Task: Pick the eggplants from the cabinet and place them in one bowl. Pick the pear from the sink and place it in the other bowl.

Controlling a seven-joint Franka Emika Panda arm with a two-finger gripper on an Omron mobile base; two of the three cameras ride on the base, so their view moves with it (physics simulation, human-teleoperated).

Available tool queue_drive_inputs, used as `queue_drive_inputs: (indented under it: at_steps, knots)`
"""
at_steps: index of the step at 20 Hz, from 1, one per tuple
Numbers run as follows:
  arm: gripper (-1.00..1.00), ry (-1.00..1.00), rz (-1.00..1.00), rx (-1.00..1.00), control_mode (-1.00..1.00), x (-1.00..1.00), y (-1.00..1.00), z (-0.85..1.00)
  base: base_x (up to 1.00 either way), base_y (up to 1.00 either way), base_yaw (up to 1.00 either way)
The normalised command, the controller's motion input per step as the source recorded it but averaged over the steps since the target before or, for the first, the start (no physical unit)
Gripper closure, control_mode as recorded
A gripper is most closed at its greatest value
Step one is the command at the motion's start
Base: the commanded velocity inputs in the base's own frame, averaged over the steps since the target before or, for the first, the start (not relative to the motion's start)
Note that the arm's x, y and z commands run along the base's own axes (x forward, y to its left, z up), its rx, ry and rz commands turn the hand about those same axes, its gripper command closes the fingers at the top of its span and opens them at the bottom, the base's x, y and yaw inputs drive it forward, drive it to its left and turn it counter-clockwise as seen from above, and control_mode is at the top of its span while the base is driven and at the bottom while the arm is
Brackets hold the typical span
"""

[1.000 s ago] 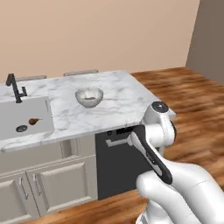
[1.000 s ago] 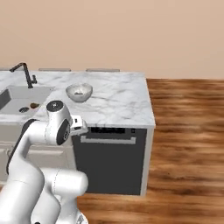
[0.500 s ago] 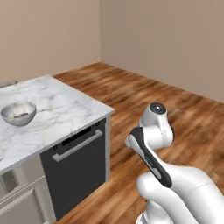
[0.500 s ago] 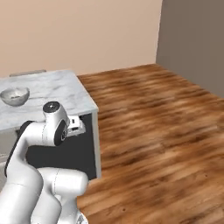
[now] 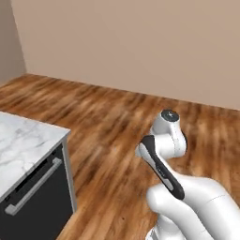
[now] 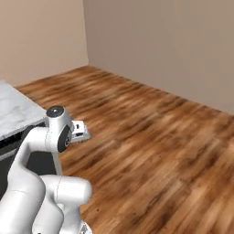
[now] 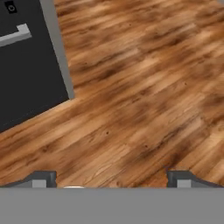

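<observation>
Wooden floor (image 7: 144, 109) lies under the gripper (image 7: 111, 179), whose jaws stand wide apart and empty. Eggplants, pear and bowls are nowhere visible. The folded arm (image 5: 161, 164) could clip the counter (image 5: 23, 140) corner if the base swings close.

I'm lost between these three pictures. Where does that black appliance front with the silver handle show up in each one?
Left base view: black appliance front at lower left, under the marble counter.
Right base view: a dark sliver at the left edge, behind the arm.
Hand view: upper left, handle at top.
Shared landmark: the wooden floor.
</observation>
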Motion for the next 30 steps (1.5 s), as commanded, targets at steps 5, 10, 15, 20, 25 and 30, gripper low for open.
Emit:
queue_drive_inputs:
  at_steps: [5, 10, 15, 20, 25, 30]
  knots:
    - [-1.00, 0.00, 0.00, 0.00, 1.00, 0.00, 0.00, 0.00, 0.00, -0.04, -0.72]
    - [-1.00, 0.00, 0.00, 0.00, 1.00, 0.00, 0.00, 0.00, 0.00, 0.00, -0.69]
    - [-1.00, 0.00, 0.00, 0.00, 1.00, 0.00, 0.00, 0.00, 0.10, 0.00, -0.63]
    - [-1.00, 0.00, 0.00, 0.00, 1.00, 0.00, 0.00, 0.00, 0.17, 0.01, -0.59]
    - [-1.00, 0.00, 0.00, 0.00, 1.00, 0.00, 0.00, 0.00, 0.35, 0.20, -0.46]
    - [-1.00, 0.00, 0.00, 0.00, 1.00, 0.00, 0.00, 0.00, 0.60, 0.27, -0.27]
